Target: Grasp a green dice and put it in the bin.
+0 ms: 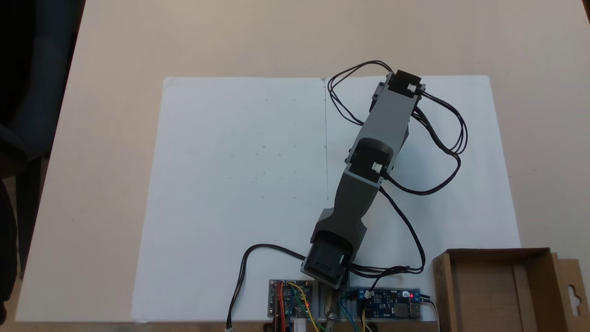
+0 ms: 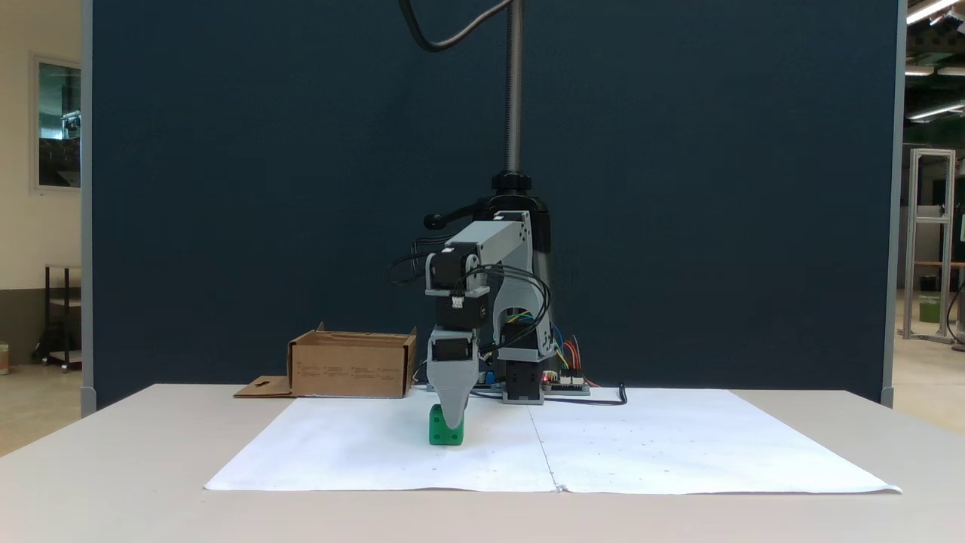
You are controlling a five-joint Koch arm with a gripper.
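Note:
The green dice rests on the white paper sheet, left of the sheet's centre fold in a fixed view. My gripper points down at it at a slight tilt, and one grey pointed finger overlaps the dice's upper right part. The other jaw sits behind that finger, so the gap between them is hidden. In the top-down fixed view the grey arm reaches out over the paper and covers both dice and fingers. The bin is a brown cardboard box at the lower right there, and it stands behind and left of the arm in the front view.
Two circuit boards with coloured wires sit at the arm's base. Black cables loop beside the arm. The bin's flap with a slot cutout lies flat on the table. A dark stand pole rises behind the arm. Bare paper spreads left.

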